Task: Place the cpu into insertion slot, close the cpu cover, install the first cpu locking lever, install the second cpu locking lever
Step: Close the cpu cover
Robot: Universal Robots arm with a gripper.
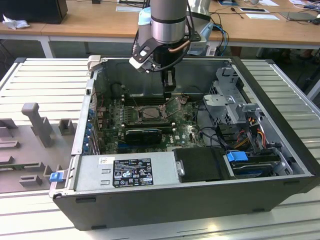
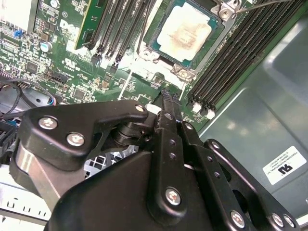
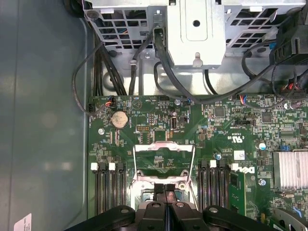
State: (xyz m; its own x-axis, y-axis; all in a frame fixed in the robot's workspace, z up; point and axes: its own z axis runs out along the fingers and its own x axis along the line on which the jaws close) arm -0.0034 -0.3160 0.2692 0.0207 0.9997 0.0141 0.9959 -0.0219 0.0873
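The cpu [image 2: 185, 30], a pale silver-beige square, lies in the insertion slot [image 2: 155, 52] on the green motherboard. In the exterior view the slot [image 1: 149, 113] sits mid-board inside the open case. The cpu cover [image 3: 163, 148], a thin silver frame with a cut-out centre, stands swung up off the slot. My gripper [image 3: 166, 188] hangs just over the slot's edge by the cover's hinge side, fingers shut together with nothing between them. It also shows from above [image 1: 169, 91] and in the second wrist view [image 2: 166, 95]. Whether the fingertips touch the cover I cannot tell.
Black memory slots [image 2: 226, 57] flank the socket on both sides. A thin wire lever [image 2: 262, 5] sticks out past the socket's corner. A metal drive cage [image 1: 227, 92] with cables, the power supply [image 1: 125, 172] and the case walls hem in the board.
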